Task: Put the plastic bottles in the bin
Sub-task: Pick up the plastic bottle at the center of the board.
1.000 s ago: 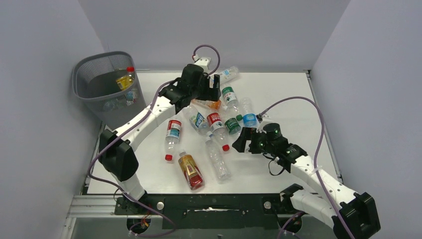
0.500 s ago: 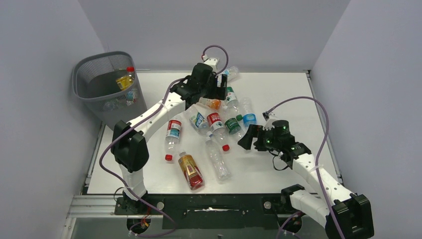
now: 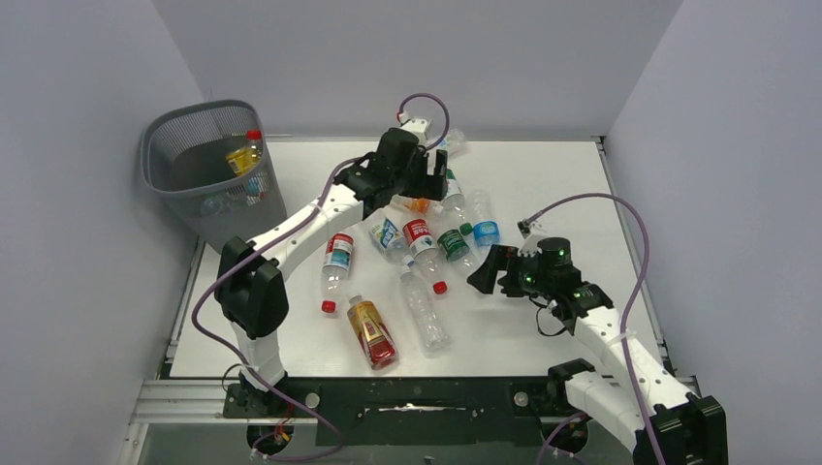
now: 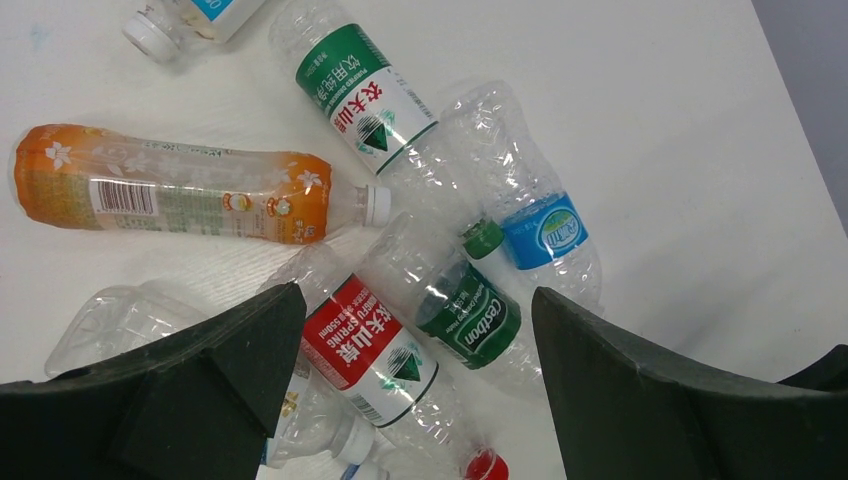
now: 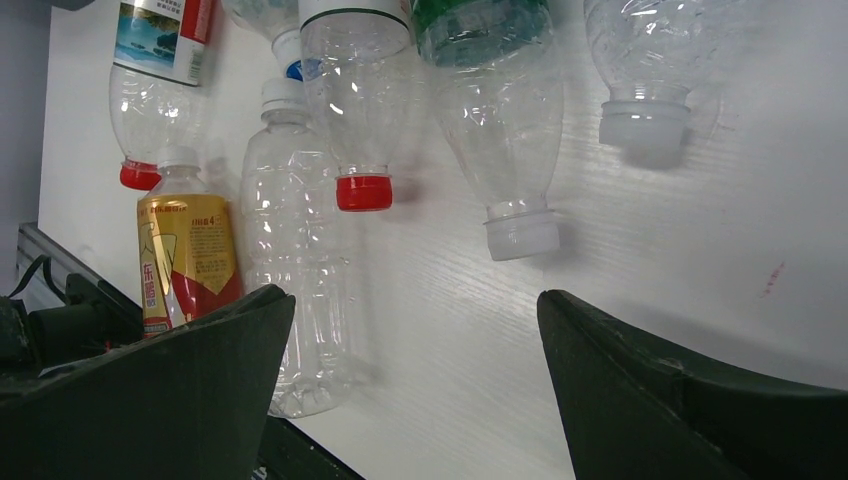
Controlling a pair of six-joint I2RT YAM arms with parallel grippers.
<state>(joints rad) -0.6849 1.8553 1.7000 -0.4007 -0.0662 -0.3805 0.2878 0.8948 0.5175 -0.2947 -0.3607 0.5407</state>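
movement over the last second belongs mostly to the left arm (image 3: 291, 228): its elbow has swung inward, and the left gripper (image 3: 431, 186) has slid from the 11 o'clock side of the heap toward 12 o'clock. it now hangs over the far end of the plastic bottles (image 3: 419, 242), jaws wide apart with nothing between them. in the left wrist view the gap frames the red-labelled bottle (image 4: 365, 350) and the dark green-labelled bottle (image 4: 468, 318). the orange bottle (image 4: 180, 185) lies off toward 10 o'clock and the blue-labelled bottle (image 4: 540, 228) toward 2 o'clock.

the right gripper (image 3: 485, 276) has eased back a little toward 3 o'clock, off the heap's edge. its jaws are also spread and empty, facing a red cap (image 5: 363, 191) and a white cap (image 5: 520, 235) on the table (image 3: 543, 174). no bottle on the table has shifted.

the bin (image 3: 160, 145) sits at the table's 10 o'clock corner with a yellow bottle (image 3: 242, 155) already inside. roughly ten bottles lie outside it, around the table's middle. the left arm looks to be lining up its next pick while the right gripper gives it room, so most of the task is still ahead.
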